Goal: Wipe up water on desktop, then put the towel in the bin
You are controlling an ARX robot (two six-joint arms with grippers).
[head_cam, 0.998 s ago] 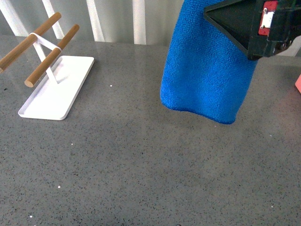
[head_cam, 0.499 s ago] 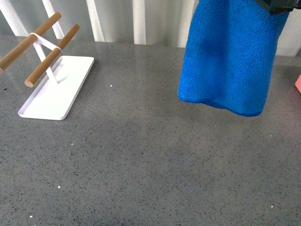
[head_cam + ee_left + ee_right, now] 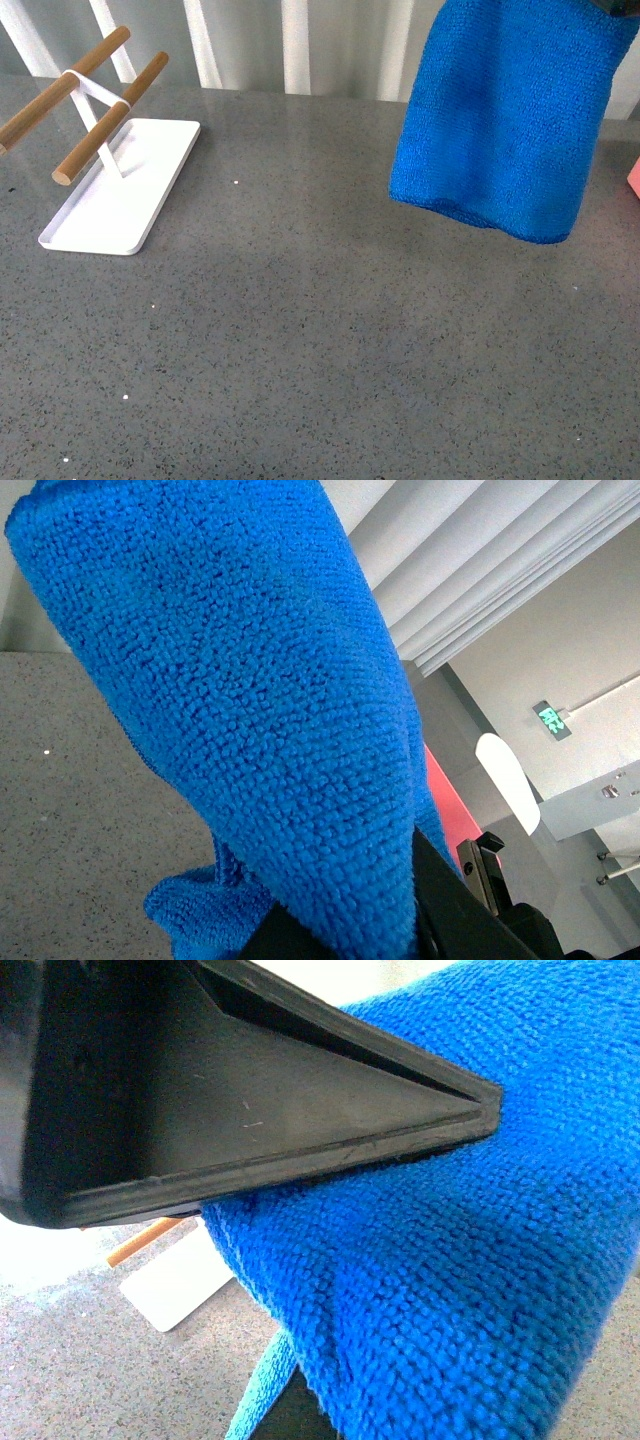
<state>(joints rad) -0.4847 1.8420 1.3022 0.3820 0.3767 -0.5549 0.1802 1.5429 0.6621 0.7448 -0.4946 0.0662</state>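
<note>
The bright blue towel [image 3: 500, 120] hangs in the air over the right rear of the speckled dark-grey desktop [image 3: 300, 350], its lower edge clear of the surface. Both arms are almost wholly above the front view. In the left wrist view my left gripper [image 3: 400, 920] is shut on a fold of the towel [image 3: 230, 680], a dark finger [image 3: 455, 915] showing beside the cloth. My right gripper [image 3: 400, 1250] is shut on the towel [image 3: 450, 1290], with its black finger [image 3: 250, 1110] lying over the cloth. The bin cannot be made out for sure.
A white tray [image 3: 120, 190] with a rack of wooden rods [image 3: 105, 120] stands at the back left. A pink-red object [image 3: 634, 178] shows at the right edge, also seen behind the towel as a pink-red object [image 3: 440, 790]. Pale vertical slats line the back.
The towel has been carried to the right and a little upward. The right gripper, in the front view a second ago, has risen out of it.
</note>
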